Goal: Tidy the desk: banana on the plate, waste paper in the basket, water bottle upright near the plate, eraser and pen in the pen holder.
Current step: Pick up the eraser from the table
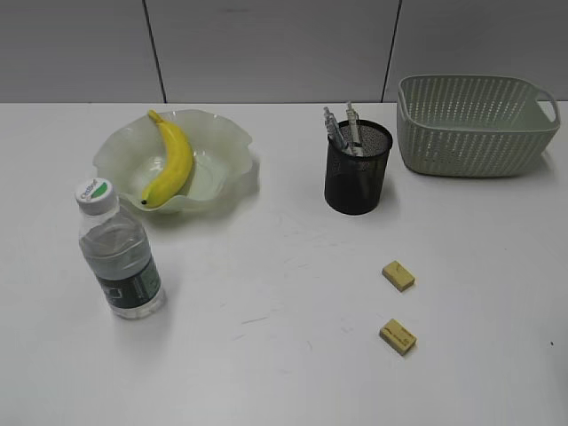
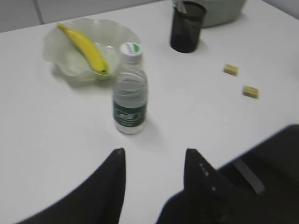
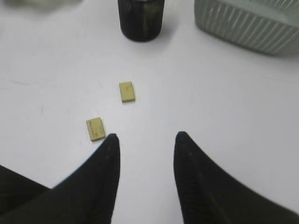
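Observation:
The banana [image 1: 172, 160] lies in the pale-green plate [image 1: 232, 142] at the back left of the desk [image 1: 266, 355]. The water bottle [image 1: 117, 253] stands upright in front of the plate; the left wrist view shows it too [image 2: 129, 100]. The black pen holder [image 1: 357, 169] holds pens [image 1: 342, 131]. Two yellow erasers [image 1: 398, 275] [image 1: 398, 335] lie on the desk at the right, also in the right wrist view [image 3: 127, 91] [image 3: 96, 128]. The basket [image 1: 475, 124] stands at the back right. No waste paper shows. My left gripper [image 2: 154, 151] and right gripper [image 3: 146, 136] are open and empty; neither shows in the exterior view.
A grey panelled wall runs behind the desk. A dark arm part [image 2: 261, 172] fills the lower right of the left wrist view.

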Available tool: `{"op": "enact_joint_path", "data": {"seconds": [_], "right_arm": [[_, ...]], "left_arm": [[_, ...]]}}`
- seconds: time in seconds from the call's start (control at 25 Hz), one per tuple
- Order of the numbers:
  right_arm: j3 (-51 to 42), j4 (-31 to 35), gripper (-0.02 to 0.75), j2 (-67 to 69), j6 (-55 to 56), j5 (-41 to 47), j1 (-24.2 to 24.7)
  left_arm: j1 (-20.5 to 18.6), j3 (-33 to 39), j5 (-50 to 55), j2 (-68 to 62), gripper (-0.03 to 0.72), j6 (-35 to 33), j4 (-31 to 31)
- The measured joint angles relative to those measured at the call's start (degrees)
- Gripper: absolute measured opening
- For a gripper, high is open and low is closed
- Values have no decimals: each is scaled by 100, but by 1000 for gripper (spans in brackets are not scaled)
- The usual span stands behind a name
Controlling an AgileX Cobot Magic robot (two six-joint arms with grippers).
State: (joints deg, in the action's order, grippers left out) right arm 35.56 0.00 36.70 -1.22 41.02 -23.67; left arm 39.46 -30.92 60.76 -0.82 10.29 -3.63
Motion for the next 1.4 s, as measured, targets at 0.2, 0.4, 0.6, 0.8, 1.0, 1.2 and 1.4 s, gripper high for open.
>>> {"op": "enact_joint_path", "data": {"seconds": [0.2,0.4,0.6,0.8,1.0,1.2,1.4], "right_arm": [[758,75,319,3038,4,-69,-110],[1168,104,319,4946,122,-364,-694],[1387,129,333,6116,158,-631,-1107],[1479,129,358,6758,166,-972,-1184],[1486,129,361,7133,175,-1290,-1195],[1507,123,196,7121,228,-1375,-1195],[1745,0,202,5941,268,-1816,-1116]], "left_arm": [[-1747,0,3,120,307,0,13],[-3243,0,3,120,292,0,13],[-3767,0,3,120,274,0,1],[-3786,0,3,120,257,0,-22],[-3786,0,3,120,246,0,11],[-3786,0,3,120,246,0,16],[-3786,0,3,120,245,0,11]]}}
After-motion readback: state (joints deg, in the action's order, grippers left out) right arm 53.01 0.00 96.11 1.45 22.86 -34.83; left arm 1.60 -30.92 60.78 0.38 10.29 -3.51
